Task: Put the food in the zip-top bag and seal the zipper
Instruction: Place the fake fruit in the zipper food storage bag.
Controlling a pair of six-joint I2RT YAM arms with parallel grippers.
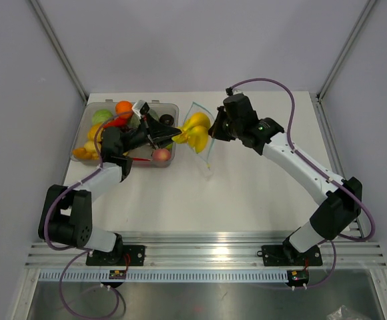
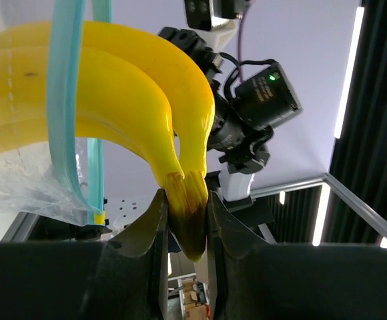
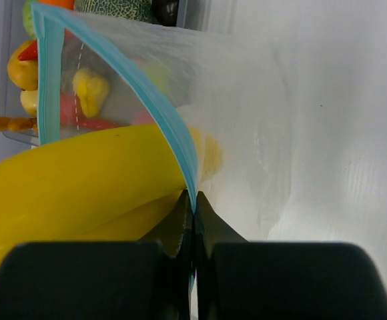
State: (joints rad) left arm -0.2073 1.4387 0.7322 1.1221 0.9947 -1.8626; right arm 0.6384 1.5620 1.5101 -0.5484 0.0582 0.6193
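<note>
From the top, above the white worktop, the yellow toy banana bunch is at the mouth of the thin clear zip-top bag. At the left wrist, the left jaws stand narrow, pinching the bunch's brown stem. At the right wrist, the right jaws are closed on the blue-teal zipper strip, with the banana just beside them.

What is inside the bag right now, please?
The banana bunch sits partway inside the bag, its stem outside in the left gripper. Plastic blurs its far end, so depth is unclear.
</note>
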